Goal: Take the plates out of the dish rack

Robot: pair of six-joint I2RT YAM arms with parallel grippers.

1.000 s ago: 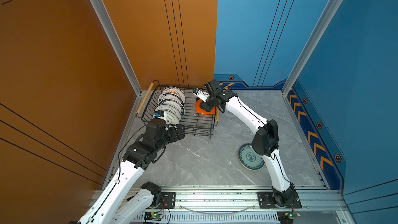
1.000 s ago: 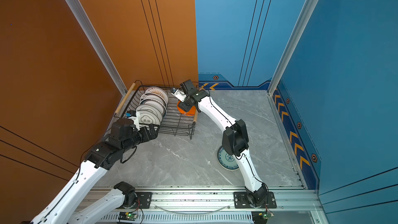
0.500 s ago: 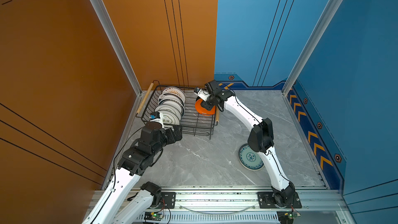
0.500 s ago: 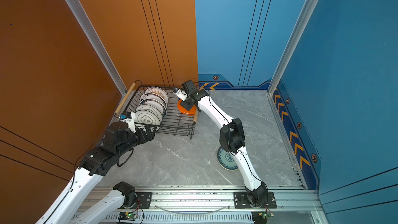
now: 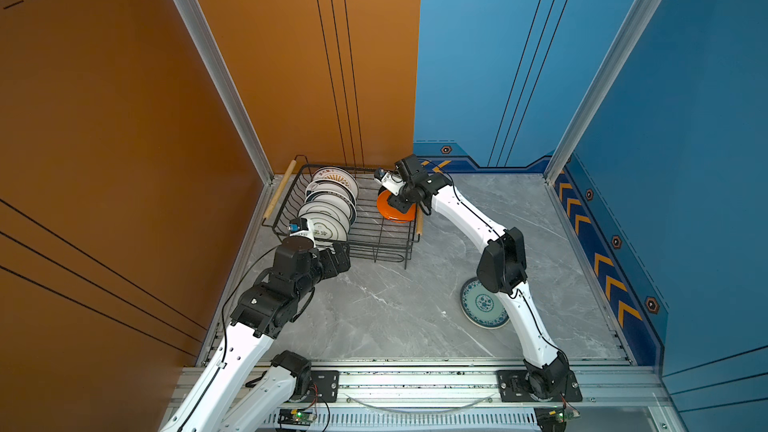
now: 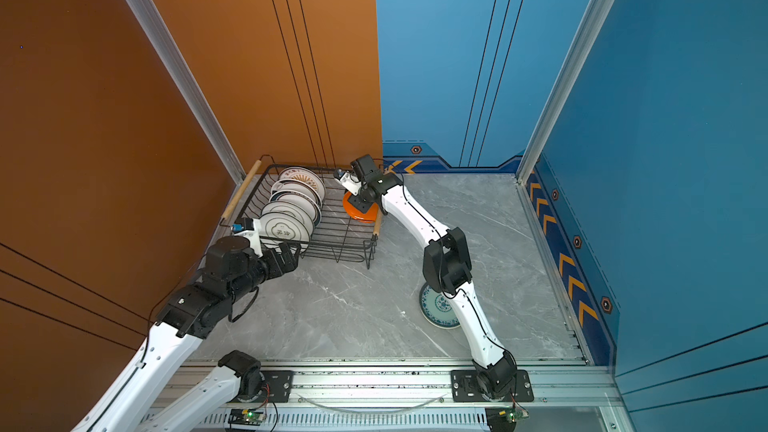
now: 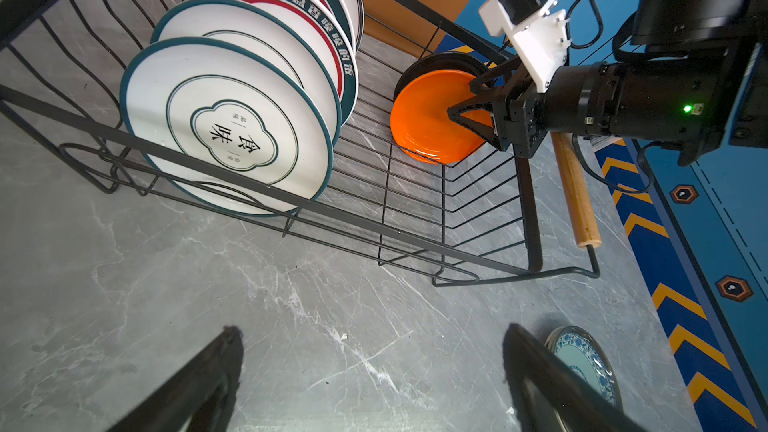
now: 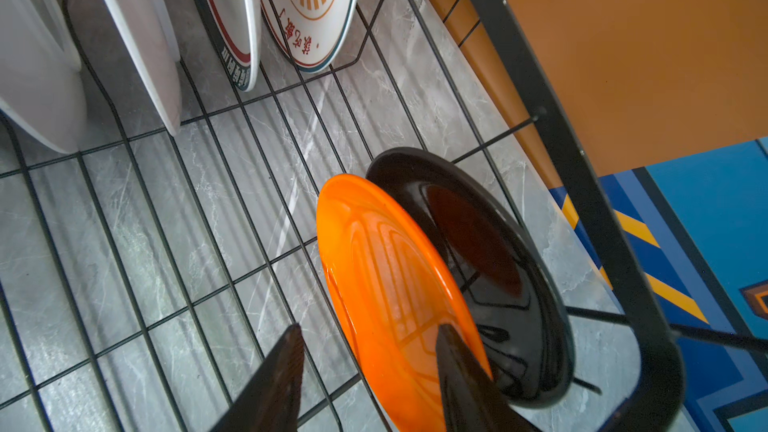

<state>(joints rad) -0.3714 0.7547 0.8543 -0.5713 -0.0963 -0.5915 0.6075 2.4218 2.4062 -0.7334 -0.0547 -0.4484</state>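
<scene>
The black wire dish rack [image 5: 386, 238] [image 6: 345, 243] stands at the back left of the table. Several white plates [image 5: 332, 205] [image 7: 232, 126] stand on edge in a row inside it. At its right end an orange plate [image 5: 395, 209] [image 8: 386, 276] leans against a black plate [image 8: 490, 259] [image 7: 436, 62]. My right gripper [image 5: 392, 201] [image 8: 370, 328] reaches down into the rack, its jaws astride the orange plate's rim. One finger lies on the plate's face and a gap shows beside the other. My left gripper [image 5: 343, 253] [image 7: 372, 328] hovers wide open over bare table in front of the rack.
A blue-patterned plate [image 5: 482, 305] [image 7: 582, 363] lies flat on the grey table, partly under the right arm. The rack's wooden handles [image 5: 282, 189] [image 7: 575, 193] stick out at both ends. Orange and blue walls close in behind the rack and on both sides.
The right gripper's jaws have narrowed round the orange plate's rim. The left arm has shifted slightly in front of the rack, its gripper still wide open.
</scene>
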